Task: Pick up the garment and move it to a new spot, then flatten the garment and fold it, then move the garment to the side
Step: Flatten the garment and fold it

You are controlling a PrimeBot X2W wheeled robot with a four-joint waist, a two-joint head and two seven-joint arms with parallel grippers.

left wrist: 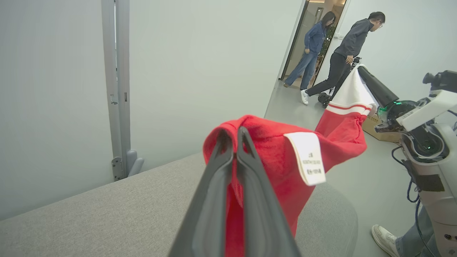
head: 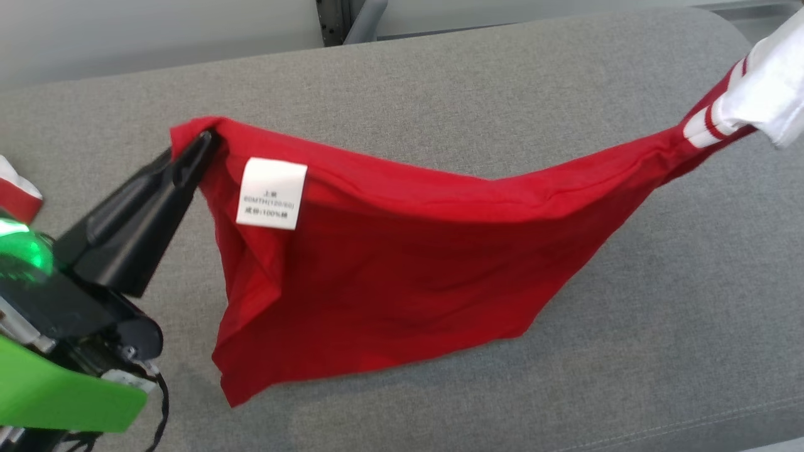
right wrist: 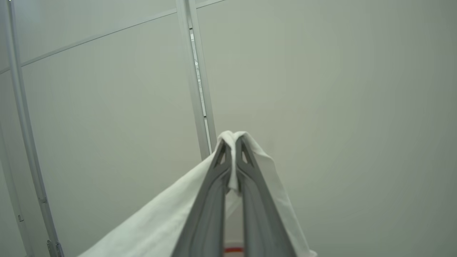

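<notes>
Red shirt point(head: 389, 263) hanging stretched over grey couch point(head: 565, 75) — left hand point(head: 204, 141) pinching tight on its corner, right hand point(right wrist: 234, 141) clamping white sleeve point(right wrist: 160, 221). Risk: thin grips slipping under tension — shirt dropping crumpled.

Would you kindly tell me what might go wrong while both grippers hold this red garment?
The left gripper pinches the garment by a red edge at its tips, so it may slip. The garment is stretched toward the right gripper on its white part; more pull could tug it free.
</notes>
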